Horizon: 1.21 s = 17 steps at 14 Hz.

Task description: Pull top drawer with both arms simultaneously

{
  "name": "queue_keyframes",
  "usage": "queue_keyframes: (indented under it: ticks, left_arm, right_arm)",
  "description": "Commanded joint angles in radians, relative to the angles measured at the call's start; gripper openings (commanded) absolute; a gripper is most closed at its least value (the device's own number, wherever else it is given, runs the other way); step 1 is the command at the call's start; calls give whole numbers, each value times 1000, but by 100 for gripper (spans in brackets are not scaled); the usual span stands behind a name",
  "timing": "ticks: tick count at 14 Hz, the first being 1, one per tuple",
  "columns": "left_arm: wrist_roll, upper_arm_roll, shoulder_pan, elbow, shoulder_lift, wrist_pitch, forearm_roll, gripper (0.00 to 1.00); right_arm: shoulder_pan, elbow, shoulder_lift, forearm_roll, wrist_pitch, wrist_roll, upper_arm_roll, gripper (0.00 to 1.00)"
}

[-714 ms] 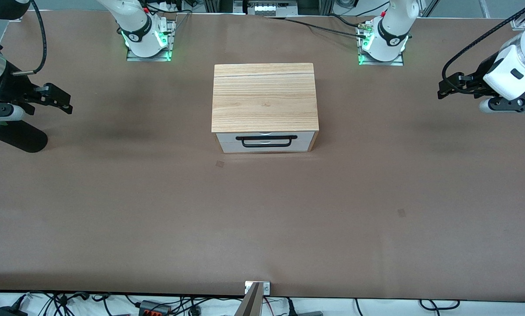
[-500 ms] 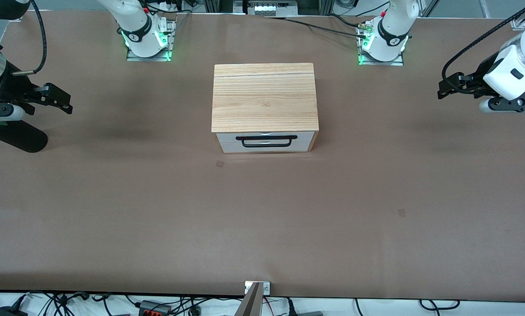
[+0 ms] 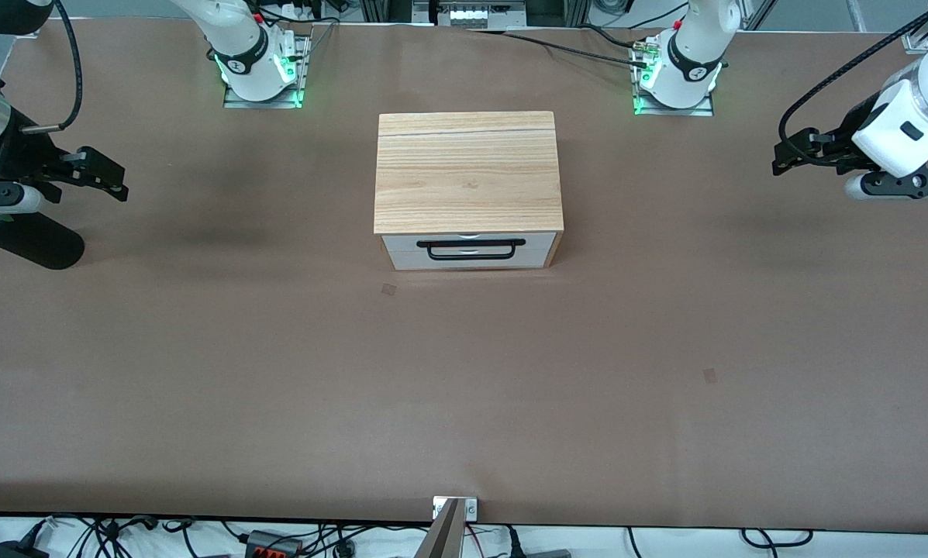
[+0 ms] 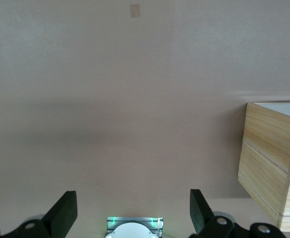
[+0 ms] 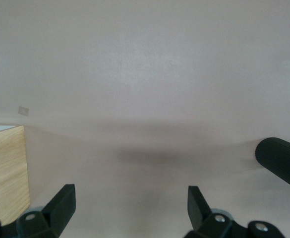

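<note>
**Approach not begun: drawer shut, both claws idle**

Front: top drawer [image 3: 467, 242] closed, mid-table, cabinet [image 3: 467, 174] face at 6 o'clock. Left gripper [image 3: 791, 147] at 3, right gripper [image 3: 111, 177] at 9, both well apart from it. Since 0.7 s ago, neither gripper moved; no real progress.

L wrist: fingers [image 4: 65, 212] spread, released.

R wrist: fingers [image 5: 63, 202] spread, nothing held.

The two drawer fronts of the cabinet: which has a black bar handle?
The top drawer, directly under the wooden top panel, carries a black handle; the lower drawer front shows a black handle of its own.
</note>
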<state>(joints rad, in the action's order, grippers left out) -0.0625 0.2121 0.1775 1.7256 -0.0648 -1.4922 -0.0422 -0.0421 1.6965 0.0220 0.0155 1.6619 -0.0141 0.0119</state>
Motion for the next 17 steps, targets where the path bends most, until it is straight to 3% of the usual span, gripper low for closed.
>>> queue_keyframes:
  ticks: [1,15,17]
  left_arm:
    - [20,6,-16,-29,16,16,8,100]
    - [12,18,-36,-52,37,73,1,100]
    - [13,18,-41,-69,49,73,-77,100]
  right_arm:
    - [4,-21,-5,9,-22,-6,-1,100]
    - [4,-20,-10,0,-28,-23,-1,100]
    - [5,-20,-11,0,-37,-23,-1,100]
